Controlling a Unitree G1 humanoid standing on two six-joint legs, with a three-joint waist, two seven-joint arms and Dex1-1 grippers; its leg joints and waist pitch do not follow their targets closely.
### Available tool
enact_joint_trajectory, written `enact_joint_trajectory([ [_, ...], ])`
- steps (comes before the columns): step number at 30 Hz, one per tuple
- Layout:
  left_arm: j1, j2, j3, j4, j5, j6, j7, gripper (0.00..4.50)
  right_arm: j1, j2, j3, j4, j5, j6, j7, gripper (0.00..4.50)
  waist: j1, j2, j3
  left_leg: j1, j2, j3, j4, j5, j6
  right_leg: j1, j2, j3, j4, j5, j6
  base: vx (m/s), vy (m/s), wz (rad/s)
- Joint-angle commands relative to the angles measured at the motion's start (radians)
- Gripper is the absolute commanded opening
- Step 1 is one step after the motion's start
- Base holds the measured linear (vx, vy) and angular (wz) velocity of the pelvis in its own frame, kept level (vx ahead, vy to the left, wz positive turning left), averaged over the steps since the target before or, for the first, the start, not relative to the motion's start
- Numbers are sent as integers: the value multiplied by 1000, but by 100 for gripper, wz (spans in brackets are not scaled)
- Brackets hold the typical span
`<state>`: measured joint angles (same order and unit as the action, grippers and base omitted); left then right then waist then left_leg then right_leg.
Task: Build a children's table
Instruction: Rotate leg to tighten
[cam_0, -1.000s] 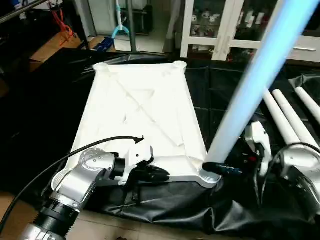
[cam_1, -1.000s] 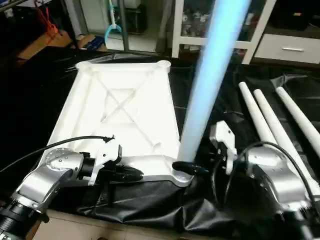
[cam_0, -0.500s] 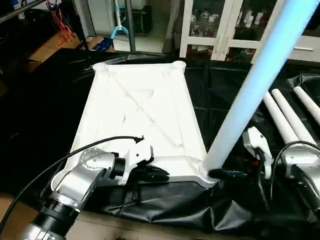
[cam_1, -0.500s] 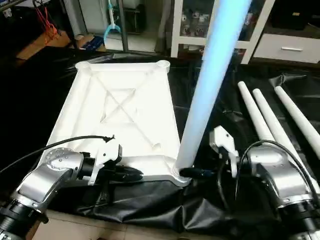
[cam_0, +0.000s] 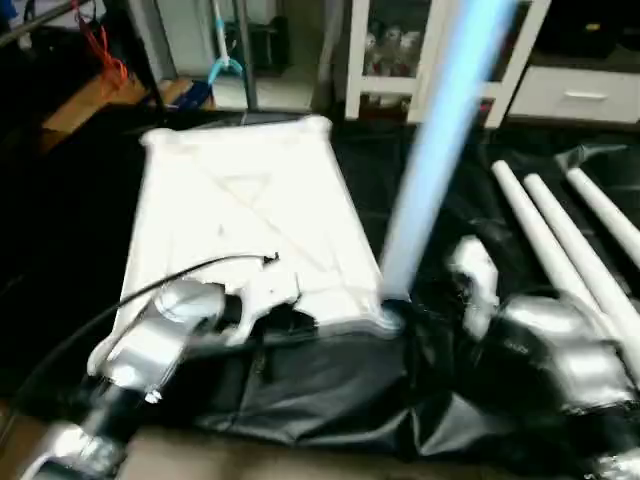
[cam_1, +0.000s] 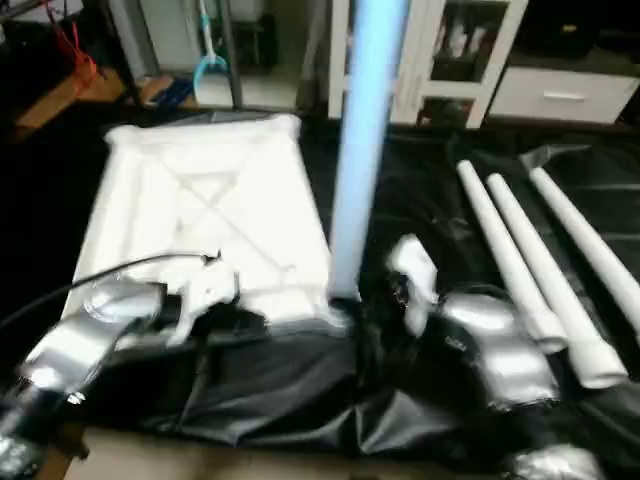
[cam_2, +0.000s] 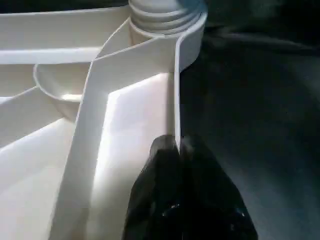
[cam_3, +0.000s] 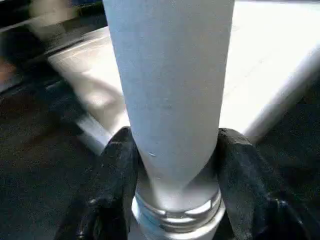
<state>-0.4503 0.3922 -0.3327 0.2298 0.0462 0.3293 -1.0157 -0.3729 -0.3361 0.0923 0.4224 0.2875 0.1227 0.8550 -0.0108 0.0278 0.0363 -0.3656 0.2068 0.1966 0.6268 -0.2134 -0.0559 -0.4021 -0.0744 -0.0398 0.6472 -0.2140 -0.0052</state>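
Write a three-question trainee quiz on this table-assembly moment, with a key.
1. True or false: the upright leg stands in a near corner socket of the table top.
2. How many loose legs lie on the black sheet to the robot's right? A) one B) three C) five
3. What is the left gripper clamped on?

Key: 1. True. 2. B. 3. The table top's thin edge wall, pinched between its fingers, while the right gripper clasps the upright leg's base.
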Motion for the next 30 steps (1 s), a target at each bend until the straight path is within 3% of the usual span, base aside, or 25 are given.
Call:
enact_joint_trajectory([
  [1, -34, -156, -66, 61, 1, 114, 130, 0, -83, 109, -6, 149, -95, -10, -324, 194, 0, -17, -52, 8, 15, -12, -70, -164, 9, 44, -50, 34, -94, -203, -245, 0, 0, 0],
  [3, -58, -204, -52, 85, 2, 156, 189, 0, -112, 143, -7, 192, -124, -25, -421, 193, -6, -14, -55, 9, 12, -13, -69, -140, -14, 47, -50, 35, -94, -190, -246, 0, 0, 0],
  [4, -75, -240, -36, 105, -4, 178, 235, 0, -132, 164, -9, 221, -141, -34, -487, 193, -6, -15, -60, 1, 9, -13, -67, -109, -2, 54, -49, 36, -89, -138, -246, 0, 0, 0],
  [8, -124, -366, 17, 170, -29, 245, 355, 0, -217, 252, -8, 336, -184, -112, -676, 193, -1, -18, -68, -5, 5, -11, -60, -28, 67, 57, -46, 33, -77, 42, -279, 0, 0, 0],
  [11, -117, -367, 27, 178, -5, 250, 363, 0, -250, 279, -24, 357, -191, -189, -680, 192, 2, -24, -66, -8, 6, -10, -60, -53, 94, 60, -48, 31, -79, 21, -272, 0, 0, 0],
  [15, -113, -349, 36, 188, 10, 236, 373, 0, -262, 295, -33, 368, -186, -268, -614, 191, -1, -22, -62, -5, 9, -11, -63, -88, 95, 57, -47, 30, -85, -36, -263, 0, 0, 0],
  [16, -111, -334, 39, 192, 15, 222, 374, 0, -251, 295, -30, 353, -169, -299, -558, 226, -2, -21, -62, -6, 10, -11, -63, -88, 95, 56, -48, 30, -84, -34, -264, 0, 0, 0],
  [17, -101, -303, 37, 194, 24, 187, 360, 0, -226, 281, -11, 312, -144, -317, -461, 226, 0, -23, -64, -8, 9, -12, -62, -90, 103, 60, -48, 30, -83, -25, -264, 0, 0, 0],
  [22, -67, -232, 11, 171, 33, 95, 281, 0, -161, 240, 9, 188, -97, -270, -354, 284, 3, -21, -61, -8, 14, -13, -64, -79, 131, 59, -48, 31, -82, 6, -271, 0, 0, 0],
  [24, -32, -172, -12, 137, 30, 25, 197, 0, -102, 196, 6, 77, -69, -246, -311, 296, 6, -17, -61, -6, 17, -16, -66, -82, 125, 60, -48, 32, -81, 6, -259, 0, 0, 0],
  [25, 6, -110, -40, 101, 22, -62, 98, 0, -49, 135, -1, -25, -47, -217, -276, 304, 7, -15, -61, -5, 18, -18, -69, -80, 123, 58, -48, 31, -80, 17, -259, 0, 0, 0],
  [26, 6, -110, -40, 101, 22, -62, 98, 0, -49, 135, -1, -25, -47, -217, -276, 308, 4, -18, -61, -5, 20, -16, -69, -82, 122, 58, -46, 32, -77, 27, -257, 0, 0, 0],
  [27, 42, -59, -60, 63, 3, -120, 5, 0, -10, 72, -19, -93, -22, -190, -235, 328, 9, -12, -60, -1, 20, -19, -71, -89, 118, 56, -48, 31, -79, 16, -257, 0, 0, 0],
  [28, 62, -32, -66, 38, -15, -133, -48, 0, 13, 25, -31, -130, 1, -164, -190, 339, 10, -7, -56, 2, 24, -17, -76, -118, 108, 53, -48, 33, -83, -17, -255, 0, 0, 0],
  [30, 75, -17, -65, 19, -36, -135, -85, 0, 29, -11, -41, -152, 23, -139, -141, 345, 16, -6, -55, 9, 26, -14, -78, -139, 90, 49, -48, 34, -87, -42, -256, 0, 0, 0],
])
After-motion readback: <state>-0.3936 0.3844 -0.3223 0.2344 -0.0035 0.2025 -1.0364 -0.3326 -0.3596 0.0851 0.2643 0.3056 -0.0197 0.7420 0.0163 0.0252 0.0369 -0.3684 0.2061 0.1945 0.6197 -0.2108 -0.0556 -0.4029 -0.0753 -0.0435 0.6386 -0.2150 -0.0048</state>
